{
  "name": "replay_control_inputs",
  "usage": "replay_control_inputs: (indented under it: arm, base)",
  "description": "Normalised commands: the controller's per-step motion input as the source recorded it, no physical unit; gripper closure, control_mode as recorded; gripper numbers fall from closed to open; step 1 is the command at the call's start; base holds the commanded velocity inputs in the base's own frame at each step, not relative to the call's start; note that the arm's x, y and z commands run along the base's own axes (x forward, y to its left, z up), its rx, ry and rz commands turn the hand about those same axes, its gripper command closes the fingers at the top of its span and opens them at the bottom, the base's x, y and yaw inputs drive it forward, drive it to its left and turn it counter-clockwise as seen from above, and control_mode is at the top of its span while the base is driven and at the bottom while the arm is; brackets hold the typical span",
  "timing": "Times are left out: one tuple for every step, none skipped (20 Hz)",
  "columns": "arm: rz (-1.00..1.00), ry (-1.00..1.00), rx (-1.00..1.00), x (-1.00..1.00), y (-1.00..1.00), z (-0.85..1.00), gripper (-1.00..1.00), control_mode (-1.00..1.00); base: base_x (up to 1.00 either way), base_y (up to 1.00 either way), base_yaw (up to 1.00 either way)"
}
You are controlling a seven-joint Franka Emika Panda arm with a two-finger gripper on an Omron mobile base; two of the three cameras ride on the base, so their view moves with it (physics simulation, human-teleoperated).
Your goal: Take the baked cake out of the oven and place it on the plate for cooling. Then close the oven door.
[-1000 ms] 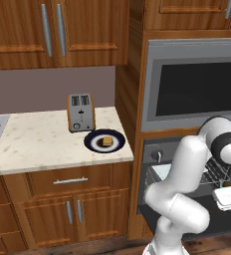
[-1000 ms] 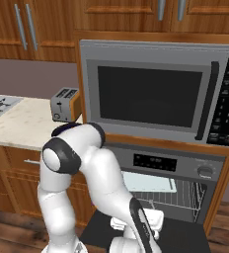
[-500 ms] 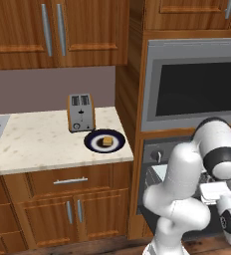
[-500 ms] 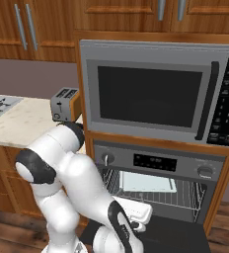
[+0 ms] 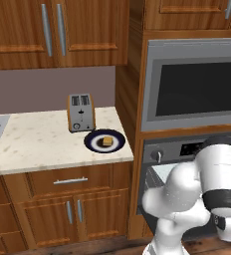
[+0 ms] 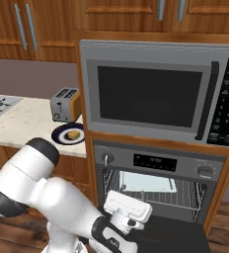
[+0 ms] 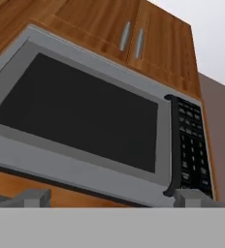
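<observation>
Cake [image 5: 106, 142] sits on plate [image 5: 105, 141] near the desk [image 5: 43, 147] edge; oven door [image 6: 171, 236] lies open; tool [image 7: 109, 196], spread wide and empty, is tilted up toward the microwave.

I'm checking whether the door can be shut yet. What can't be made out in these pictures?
- Oven door, right base view: handle cut off by the bottom edge.
- Oven interior, left base view: hidden behind the arm.
- Gripper, hand view: open, aimed up at the microwave; the oven lies outside it.
</observation>
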Motion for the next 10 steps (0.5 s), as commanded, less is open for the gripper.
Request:
replay_control_inputs:
  arm:
    - [-0.11, 0.04, 0.0, 0.0, 0.0, 0.26, -1.0, -1.0]
    - [-0.09, 0.05, 0.0, 0.0, 0.0, 0.19, -1.0, -1.0]
    - [-0.09, 0.05, 0.0, 0.0, 0.0, 0.17, -1.0, -1.0]
    - [-0.07, 0.06, 0.0, 0.0, 0.0, 0.25, -1.0, -1.0]
    - [-0.06, 0.06, 0.0, 0.0, 0.0, 0.29, -1.0, -1.0]
    - [-0.05, 0.08, 0.01, 0.0, 0.0, 0.38, -1.0, -1.0]
    - [-0.03, 0.12, 0.03, 0.0, 0.0, 0.5, -1.0, -1.0]
    - [-0.01, 0.13, 0.04, 0.0, 0.0, 0.49, -1.0, -1.0]
    - [-0.01, 0.14, 0.04, 0.0, 0.0, 0.51, -1.0, -1.0]
    - [-0.01, 0.19, 0.05, 0.0, 0.0, 0.63, -1.0, -1.0]
  base:
    - [0.0, 0.0, 0.0]
    - [0.0, 0.0, 0.0]
    - [0.0, 0.0, 0.0]
    - [0.0, 0.0, 0.0]
    - [0.0, 0.0, 0.0]
    - [0.0, 0.0, 0.0]
    - [0.0, 0.0, 0.0]
    - [0.0, 0.0, 0.0]
    - [0.0, 0.0, 0.0]
    - [0.0, 0.0, 0.0]
